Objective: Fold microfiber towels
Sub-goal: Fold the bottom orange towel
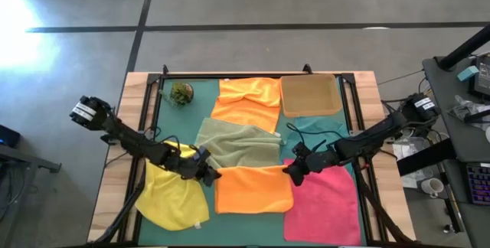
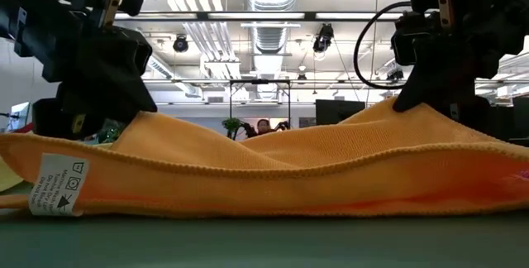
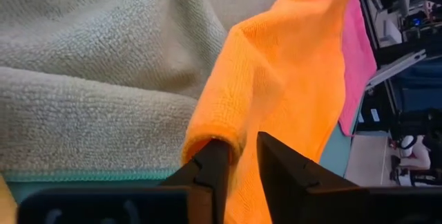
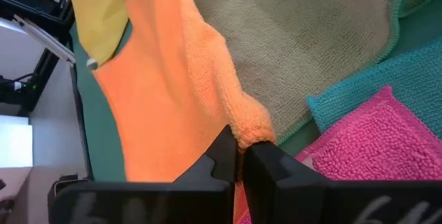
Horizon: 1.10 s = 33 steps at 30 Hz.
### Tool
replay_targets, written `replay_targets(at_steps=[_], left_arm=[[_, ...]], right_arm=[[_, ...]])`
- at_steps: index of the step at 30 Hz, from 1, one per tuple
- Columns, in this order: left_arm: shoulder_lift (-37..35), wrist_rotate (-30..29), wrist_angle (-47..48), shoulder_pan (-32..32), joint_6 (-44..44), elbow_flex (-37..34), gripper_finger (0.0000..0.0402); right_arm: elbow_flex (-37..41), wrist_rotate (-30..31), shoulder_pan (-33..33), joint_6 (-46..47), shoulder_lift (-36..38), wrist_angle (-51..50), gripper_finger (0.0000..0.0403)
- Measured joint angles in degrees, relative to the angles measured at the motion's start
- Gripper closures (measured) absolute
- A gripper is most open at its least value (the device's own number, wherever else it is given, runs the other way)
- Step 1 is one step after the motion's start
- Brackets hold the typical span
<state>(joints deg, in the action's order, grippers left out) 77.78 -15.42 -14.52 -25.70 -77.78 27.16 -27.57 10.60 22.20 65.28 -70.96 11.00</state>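
Claws first: the left claw (image 1: 208,174) is slightly open at the far left corner of the near orange towel (image 1: 253,189), the cloth loose between its two dark fingers (image 3: 210,172), and the right claw (image 1: 295,173) is clenched on the far right corner of the same towel, its fingers (image 4: 224,156) closed tight over a fold of orange pile. In the low view both corners are raised while the middle of the towel sags to the bench (image 1: 138,87), a white care label (image 2: 58,184) showing at its near left edge. This towel sits at the front centre of the green mat (image 1: 164,118). Just left of it lies the yellow towel (image 1: 172,198), just right the pink towel (image 1: 323,202). Behind it is the olive green towel (image 1: 237,142), with the teal towel (image 1: 318,133) beside that and a second orange towel (image 1: 249,101) farther back. At the rear stand a tan tray (image 1: 310,95) and a small green plant ball (image 1: 181,93).
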Motion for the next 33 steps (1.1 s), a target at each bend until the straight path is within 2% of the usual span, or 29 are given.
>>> replay_targets(at_steps=[6,10,15,23,33], left_arm=[[0.02,-0.02,0.02,0.96,-2.86,0.00,0.0286],[0.04,0.00,0.02,1.55,-2.86,0.00,0.0279],[0.04,-0.02,0.02,2.51,-2.86,0.00,0.0306],[0.07,-0.08,0.02,2.76,-2.20,0.00,0.0390],[-0.58,-0.97,-0.35,2.70,0.79,0.11,0.0401]], right_arm=[[0.00,-0.01,0.00,-0.65,0.00,0.00,0.0394],[0.00,-0.01,0.00,-0.80,0.00,0.00,0.0394],[0.00,-0.01,0.00,-0.94,0.00,0.10,0.0394],[0.00,-0.01,0.00,-1.05,0.02,0.46,0.0394],[0.00,-0.04,0.03,-3.55,1.59,0.38,0.0394]])
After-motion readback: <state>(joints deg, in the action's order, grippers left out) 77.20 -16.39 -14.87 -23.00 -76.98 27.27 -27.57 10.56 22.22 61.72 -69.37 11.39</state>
